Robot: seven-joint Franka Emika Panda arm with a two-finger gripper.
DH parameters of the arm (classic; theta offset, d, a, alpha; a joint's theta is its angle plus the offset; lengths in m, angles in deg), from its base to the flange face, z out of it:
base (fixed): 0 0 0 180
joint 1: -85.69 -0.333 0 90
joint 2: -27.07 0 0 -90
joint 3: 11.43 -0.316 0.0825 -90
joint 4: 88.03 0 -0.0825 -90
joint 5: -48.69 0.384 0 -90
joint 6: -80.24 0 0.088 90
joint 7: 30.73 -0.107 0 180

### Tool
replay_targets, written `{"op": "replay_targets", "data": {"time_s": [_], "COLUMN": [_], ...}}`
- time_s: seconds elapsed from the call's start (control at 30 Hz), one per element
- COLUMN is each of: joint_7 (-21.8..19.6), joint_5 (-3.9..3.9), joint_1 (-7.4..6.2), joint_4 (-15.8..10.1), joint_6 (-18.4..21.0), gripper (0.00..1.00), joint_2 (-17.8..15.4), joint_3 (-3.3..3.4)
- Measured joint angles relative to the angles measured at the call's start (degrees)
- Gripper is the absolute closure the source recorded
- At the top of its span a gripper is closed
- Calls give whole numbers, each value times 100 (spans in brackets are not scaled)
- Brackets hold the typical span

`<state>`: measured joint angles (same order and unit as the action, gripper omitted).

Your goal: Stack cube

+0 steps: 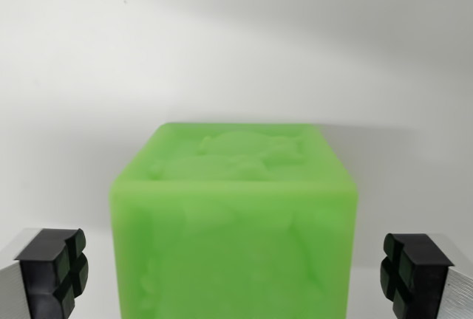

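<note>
Black pads (pixel 53 269) of the gripper (pixel 235 271) stand at the wrist view's left and right, clear of the translucent green cube (pixel 235 223) resting on the white table (pixel 74 112); jaws spread wide, holding nothing. Grasping and stacking both remain, seemingly. The arm sits low, straddling the cube.

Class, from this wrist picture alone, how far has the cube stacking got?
Done: the open gripper is lined up around the green cube, one black pad on each side.
In hand: the grasp; both pads stand apart from the cube.
Left: closing, lifting and stacking. No second cube is in view.
</note>
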<state>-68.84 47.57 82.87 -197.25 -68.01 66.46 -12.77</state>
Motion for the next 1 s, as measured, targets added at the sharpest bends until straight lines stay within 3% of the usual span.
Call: {"op": "replay_targets", "data": {"time_s": [0.43, 0.47, 1.0], "joint_7": [0, 0, 0], "joint_5": [0, 0, 0], "joint_1": [-12, -13, -15], "joint_4": [86, 90, 97], "joint_6": [-142, -143, -145], "gripper": [0, 100, 100], "joint_2": [227, 233, 237], "joint_3": [13, 14, 17]}}
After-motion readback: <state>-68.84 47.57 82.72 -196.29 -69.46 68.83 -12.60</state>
